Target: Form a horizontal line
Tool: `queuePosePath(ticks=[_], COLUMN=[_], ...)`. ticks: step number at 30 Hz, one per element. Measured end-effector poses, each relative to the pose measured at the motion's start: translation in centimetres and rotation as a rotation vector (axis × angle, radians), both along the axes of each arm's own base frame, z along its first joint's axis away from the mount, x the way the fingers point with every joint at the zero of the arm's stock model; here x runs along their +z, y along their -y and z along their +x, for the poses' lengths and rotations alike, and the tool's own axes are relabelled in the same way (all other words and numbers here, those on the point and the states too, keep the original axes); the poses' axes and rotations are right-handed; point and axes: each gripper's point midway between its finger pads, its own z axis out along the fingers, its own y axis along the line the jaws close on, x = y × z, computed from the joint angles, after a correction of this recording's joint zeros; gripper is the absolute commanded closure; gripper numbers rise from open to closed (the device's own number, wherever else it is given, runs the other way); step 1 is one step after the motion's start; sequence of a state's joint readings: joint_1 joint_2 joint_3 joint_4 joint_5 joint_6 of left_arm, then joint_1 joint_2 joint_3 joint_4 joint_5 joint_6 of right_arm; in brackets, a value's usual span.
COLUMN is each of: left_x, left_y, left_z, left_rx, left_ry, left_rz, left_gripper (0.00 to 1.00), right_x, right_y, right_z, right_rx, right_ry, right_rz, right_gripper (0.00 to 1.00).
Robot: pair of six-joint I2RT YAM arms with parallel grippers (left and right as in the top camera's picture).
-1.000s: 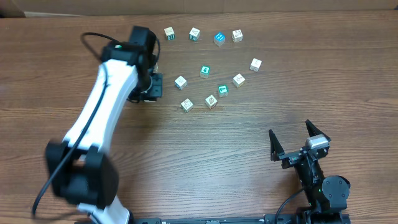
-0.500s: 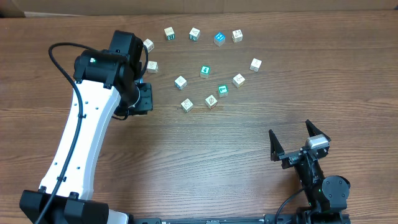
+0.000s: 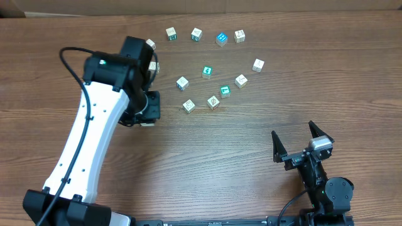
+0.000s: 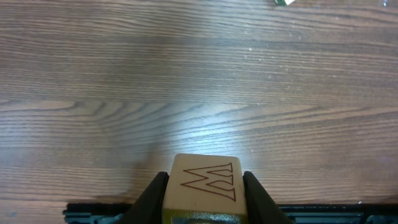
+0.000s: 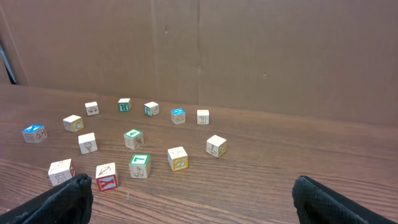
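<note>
The left gripper (image 3: 145, 113), clamped on a pale wooden cube with a zigzag mark (image 4: 204, 184), is carrying it nearer over the brown wooden counter (image 3: 220, 157), just left of the scattered wooden cubes (image 3: 213, 102), probably to start the line, while the right gripper (image 3: 293, 135) is resting with its jaws apart.

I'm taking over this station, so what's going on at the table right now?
The left claw is shut on a wooden block with a zigzag mark, holding it over the table, left of the loose blocks. A rough row of blocks sits along the far edge. The right claw is open at the near edge, touching nothing.
</note>
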State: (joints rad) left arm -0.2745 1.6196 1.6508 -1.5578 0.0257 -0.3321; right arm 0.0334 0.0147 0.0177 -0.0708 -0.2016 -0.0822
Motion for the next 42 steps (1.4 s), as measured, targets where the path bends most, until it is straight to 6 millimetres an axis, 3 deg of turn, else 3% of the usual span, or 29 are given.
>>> queuePosePath(ticks=[7,15,22,30,36,42], left_x=[-1.4,-5.4,-8.9,-10.8,-10.8,-10.9], left_y=[2.0,3.8,3.1,-1.5,-6.0,-8.6], left_z=[-0.8,-3.2,-4.3,-3.3,-0.8,0.5], left_rx=[-0.039,-0.101,-0.080,0.049,0.222,0.284], left_ry=[-0.019,-0.114,-0.155,-0.102,-0.040,-0.010], left_rz=[0.004,-0.007,0.027,0.215,0.236,0.214], left_gripper=[0.96,0.96,0.96,0.95,0.96,0.91], right_x=[0.0,0.0,0.0,0.0,0.0,0.0], right_y=[0.0,0.0,0.0,0.0,0.0,0.0], right_z=[0.0,0.0,0.0,0.0,0.0,0.0], right_rx=[0.000,0.000,0.000,0.000,0.000,0.000], right_ry=[0.000,0.000,0.000,0.000,0.000,0.000], right_rz=[0.000,0.000,0.000,0.000,0.000,0.000], right_gripper=[0.00,0.00,0.00,0.00,0.00,0.00])
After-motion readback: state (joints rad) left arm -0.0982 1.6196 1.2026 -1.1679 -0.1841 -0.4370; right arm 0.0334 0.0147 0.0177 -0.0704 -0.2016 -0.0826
